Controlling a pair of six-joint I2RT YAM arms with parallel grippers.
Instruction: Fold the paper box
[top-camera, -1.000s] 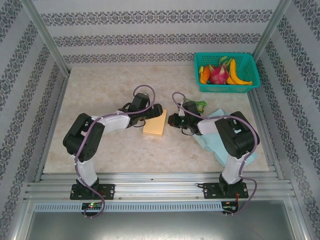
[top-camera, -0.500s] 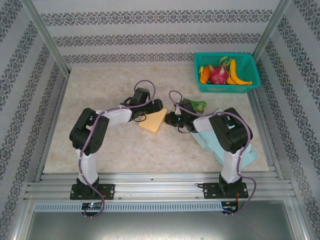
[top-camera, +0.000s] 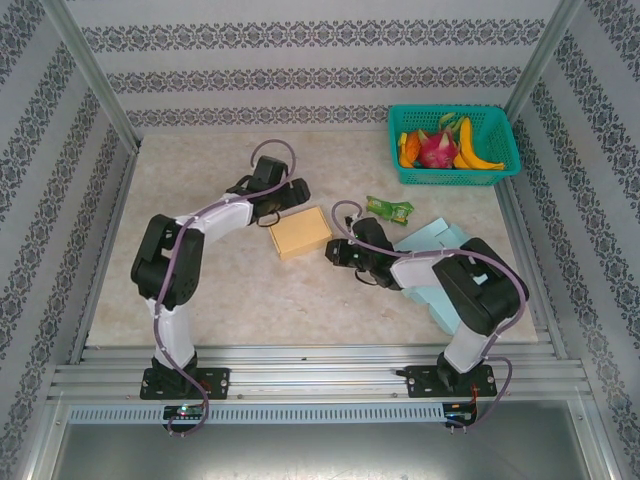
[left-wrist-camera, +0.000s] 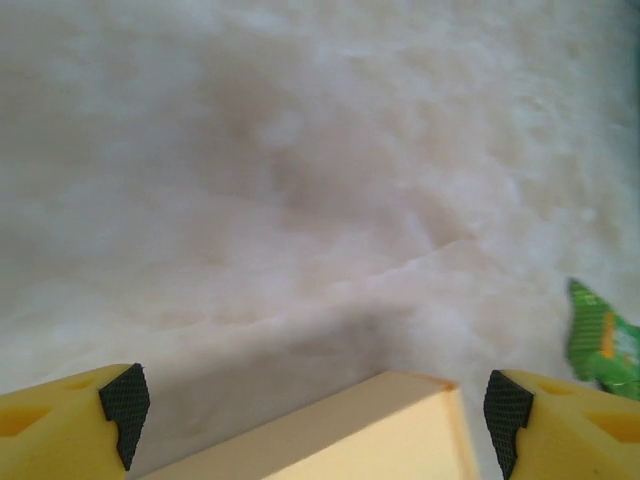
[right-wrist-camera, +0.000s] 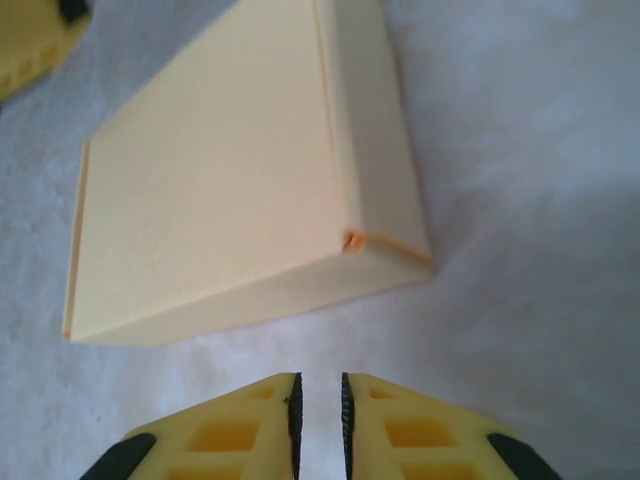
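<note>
Top view: fixed above and behind me, far off, looking down and forward over the whole table (top-camera: 280, 300).
Left wrist view: low and close, facing out across the tabletop, with a corner of the paper box (left-wrist-camera: 350, 430) at its bottom edge.
Right wrist view: very close, tilted down onto the box's top.
Shared: all three catch the box; the top and left wrist views both take in the green packet (top-camera: 389, 209).

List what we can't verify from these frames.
Top view: right arm covers part of the blue sheets; count unreadable.
Left wrist view: paper box cut off by bottom edge; green packet cut by right edge, print blurred.
Right wrist view: box's far side hidden by its own top.
</note>
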